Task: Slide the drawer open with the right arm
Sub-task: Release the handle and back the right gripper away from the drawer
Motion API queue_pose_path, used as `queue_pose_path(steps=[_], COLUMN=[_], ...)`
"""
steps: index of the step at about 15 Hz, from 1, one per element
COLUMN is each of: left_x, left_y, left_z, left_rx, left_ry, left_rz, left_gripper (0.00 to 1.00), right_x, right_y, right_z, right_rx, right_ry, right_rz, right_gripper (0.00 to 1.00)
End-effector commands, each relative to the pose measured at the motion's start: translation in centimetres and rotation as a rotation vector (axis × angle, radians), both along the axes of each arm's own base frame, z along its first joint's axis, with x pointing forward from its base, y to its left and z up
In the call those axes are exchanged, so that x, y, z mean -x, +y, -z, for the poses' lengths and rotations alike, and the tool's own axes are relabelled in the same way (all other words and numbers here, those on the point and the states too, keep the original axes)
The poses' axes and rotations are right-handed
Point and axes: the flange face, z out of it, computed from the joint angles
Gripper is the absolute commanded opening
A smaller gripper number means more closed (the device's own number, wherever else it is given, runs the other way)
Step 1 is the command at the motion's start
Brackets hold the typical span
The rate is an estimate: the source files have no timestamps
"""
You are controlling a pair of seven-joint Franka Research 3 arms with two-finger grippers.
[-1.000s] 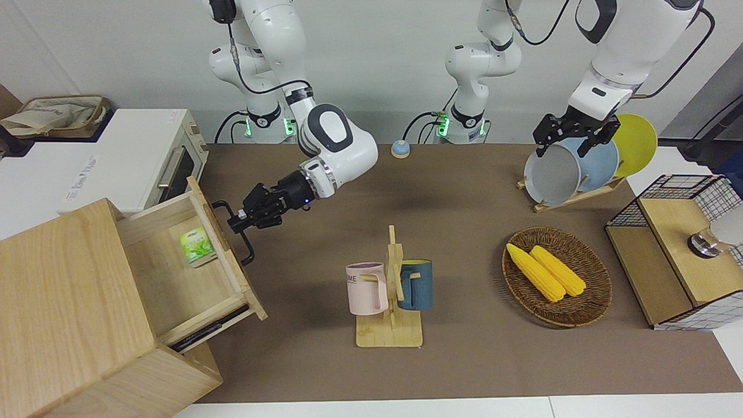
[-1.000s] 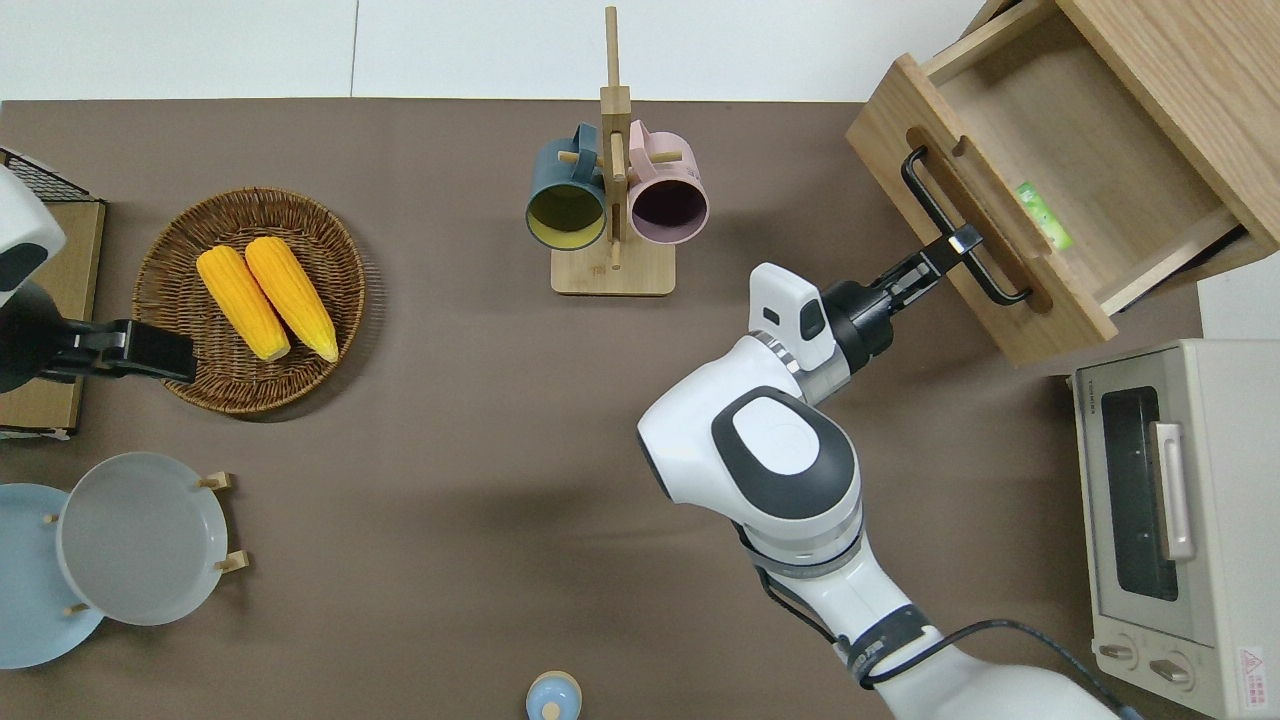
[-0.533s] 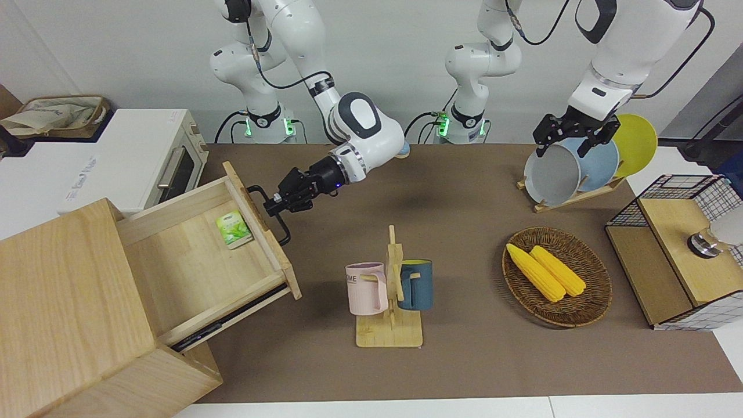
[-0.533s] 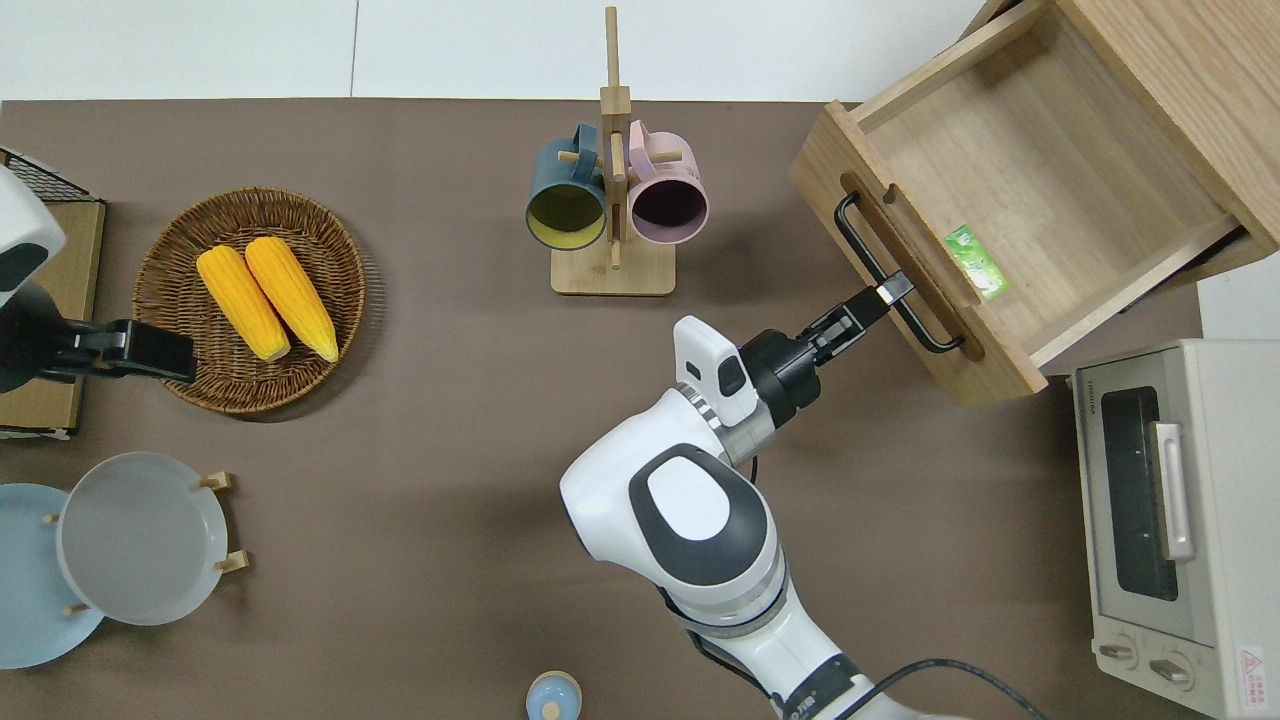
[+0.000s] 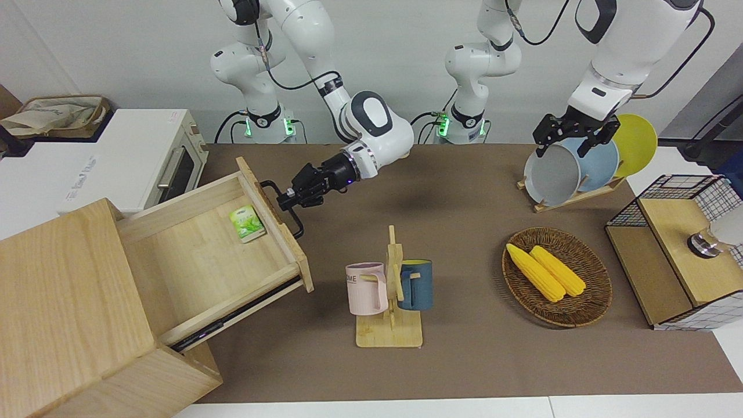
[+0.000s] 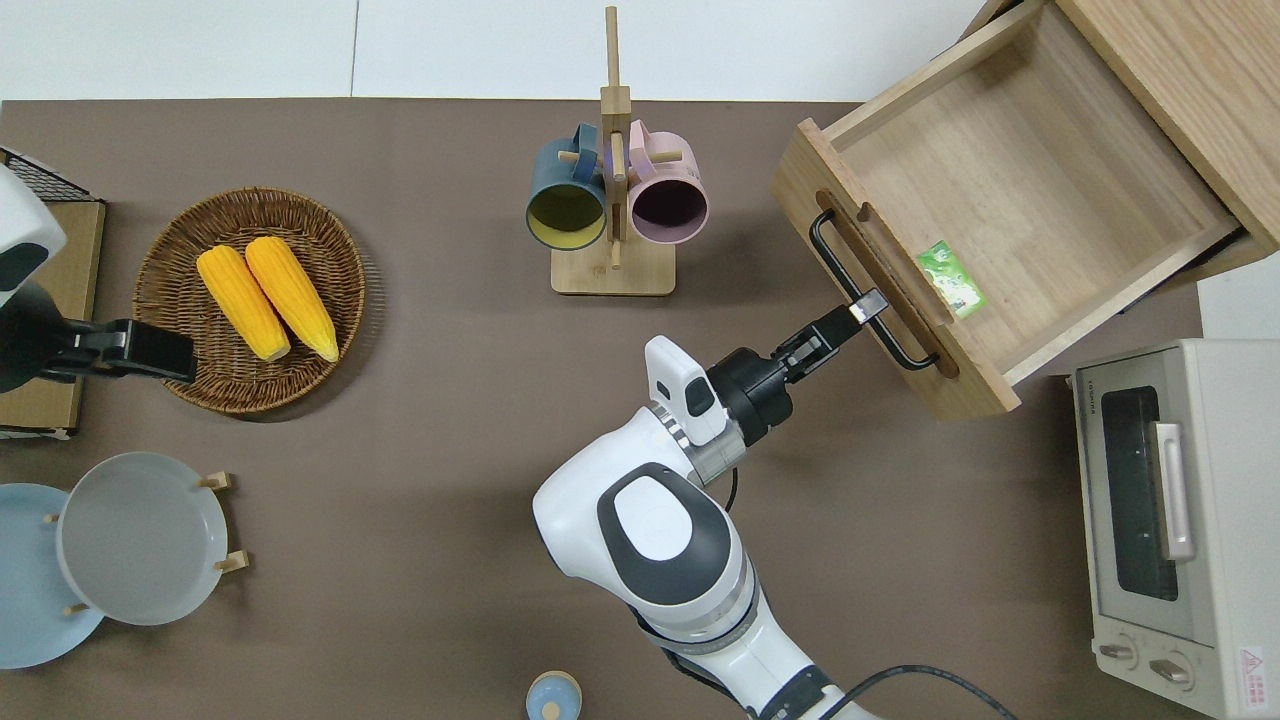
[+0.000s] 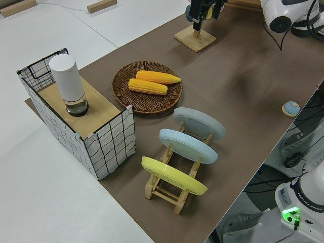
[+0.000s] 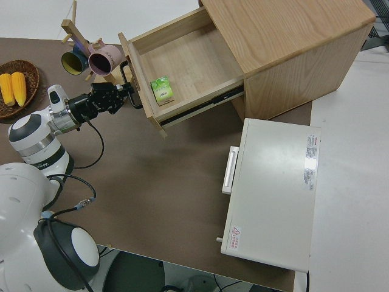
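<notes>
**While Clenched on the Handle, Needed a Straight Pull**

While clenched on the black bar handle (image 5: 298, 229) about midway along its length, held the drawer (image 5: 197, 261) by the jaws of the right arm (image 5: 377, 125). Found that drawer at the right arm's end of the worktop (image 5: 464, 360), drawn well out of its light-wood cabinet (image 5: 58, 302), with most of its floor bared and a small green packet (image 5: 246, 223) lying inside against the front panel.

Judged the slide nearly done, perhaps wholly so; could not rule out further travel on the runners from these views.

Called for a pull dead in line with the runners, never sideways, given a cabinet set at an angle to the worktop's edge and a front apt to twist and bind under a skewed tug. Called also for level travel of the wrist, neither lifting nor pressing on the bar. Advised a slow finish, so as not to jolt against the end stop or drag the whole cabinet across the worktop.

Wanted an eye on the mug rack (image 5: 390, 290), near the drawer's front corner but apart from it, and on the toaster oven (image 5: 133, 157) beside the cabinet. Recommended release only after a full halt.

Found the left arm (image 5: 603, 75) parked.
</notes>
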Motion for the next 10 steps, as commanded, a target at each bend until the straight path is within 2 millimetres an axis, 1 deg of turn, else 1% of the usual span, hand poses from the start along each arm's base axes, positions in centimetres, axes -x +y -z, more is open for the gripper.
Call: queue_pose_path(steps=[1,2,10], left_x=[-0.16,-0.16,-0.16], left_y=[0.08,0.08,0.08], left_z=[-0.34,-0.41,-0.34], left_rx=[-0.016,-0.016,-0.016], left_ry=[0.006,0.005,0.006], left_rz=[0.012,0.012,0.012], left_gripper=[1.0,0.99,0.99], right_x=[0.02,-0.08,0.02], right_y=[1.12,1.1,1.42], right_z=[0.73,0.62,0.61], right_rx=[-0.004,-0.006,-0.026], right_ry=[0.021,0.019,-0.004], right_rz=[0.004,0.004,-0.001], right_gripper=[0.651,0.984,0.985])
